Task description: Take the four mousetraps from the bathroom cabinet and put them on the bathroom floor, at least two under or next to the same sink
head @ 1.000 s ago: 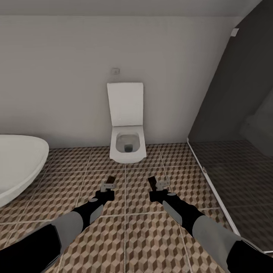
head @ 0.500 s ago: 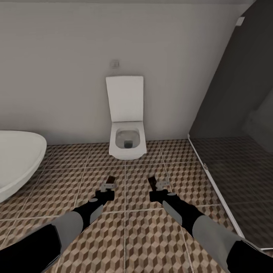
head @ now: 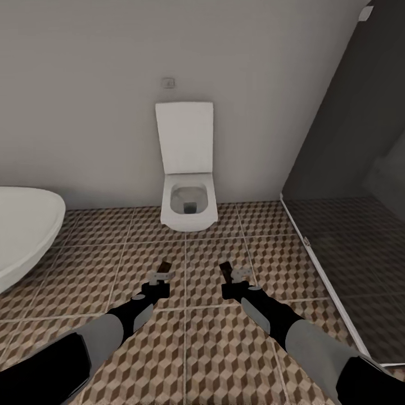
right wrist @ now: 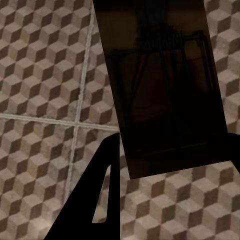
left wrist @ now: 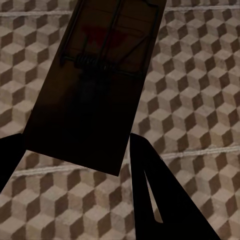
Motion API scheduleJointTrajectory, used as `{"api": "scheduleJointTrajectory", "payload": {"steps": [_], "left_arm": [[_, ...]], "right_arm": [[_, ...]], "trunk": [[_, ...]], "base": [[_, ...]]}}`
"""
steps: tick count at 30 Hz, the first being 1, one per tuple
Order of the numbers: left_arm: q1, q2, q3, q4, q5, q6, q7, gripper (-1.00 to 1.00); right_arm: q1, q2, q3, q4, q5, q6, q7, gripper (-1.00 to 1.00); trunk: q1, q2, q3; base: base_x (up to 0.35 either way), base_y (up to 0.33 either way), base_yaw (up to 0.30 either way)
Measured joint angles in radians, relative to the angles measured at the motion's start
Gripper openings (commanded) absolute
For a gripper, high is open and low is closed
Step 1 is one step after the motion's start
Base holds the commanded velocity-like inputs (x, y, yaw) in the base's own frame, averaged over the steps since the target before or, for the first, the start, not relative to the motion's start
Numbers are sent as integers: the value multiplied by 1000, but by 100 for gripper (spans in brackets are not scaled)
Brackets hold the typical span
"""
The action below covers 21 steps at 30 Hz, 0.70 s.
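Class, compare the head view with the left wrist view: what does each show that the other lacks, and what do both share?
Head view alone: the white wall-hung toilet, the white oval bathtub, the dark glass shower screen and the right gripper. Left wrist view alone: the dark wire and reddish spot on the flat wooden mousetrap. Both: that mousetrap in the left gripper, over the cube-patterned tiled floor.

Colours you've got: bathroom floor [head: 214, 349] is brown, beige and white cube print with pale grout. Toilet [head: 188, 205], centre frame, white, its bowl grey inside. Bathtub [head: 22, 230], left edge, white. Wall behind is plain grey; panel at upper right is dark grey. Left mousetrap [left wrist: 95, 85] reads dark brown in shadow, with a red patch. Right mousetrap [right wrist: 162, 85] near-black brown. Arms black and grey.
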<state>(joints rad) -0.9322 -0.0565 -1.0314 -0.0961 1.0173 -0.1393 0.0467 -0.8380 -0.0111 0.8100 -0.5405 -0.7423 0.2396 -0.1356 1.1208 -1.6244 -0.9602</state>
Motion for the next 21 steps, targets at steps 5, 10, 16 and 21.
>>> {"api": "scheduleJointTrajectory", "payload": {"steps": [5, 10, 16, 21], "left_arm": [[0, 0, 0, 0, 0, 0, 0, -100], [0, 0, 0, 0, 0, 0, 0, -100], [0, 0, 0, 0, 0, 0, 0, -100], [0, 0, 0, 0, 0, 0, 0, -100]], "right_arm": [[0, 0, 0, 0, 0, 0, 0, -100], [0, 0, 0, 0, 0, 0, 0, -100], [0, 0, 0, 0, 0, 0, 0, -100], [0, -1, 0, 0, 1, 0, 0, -100]], "trunk": [[19, -35, -23], [38, -70, -47], [61, -112, -75], [81, -147, -98]], "base": [[0, 0, 0], [0, 0, 0], [0, 0, 0], [0, 0, 0]]}}
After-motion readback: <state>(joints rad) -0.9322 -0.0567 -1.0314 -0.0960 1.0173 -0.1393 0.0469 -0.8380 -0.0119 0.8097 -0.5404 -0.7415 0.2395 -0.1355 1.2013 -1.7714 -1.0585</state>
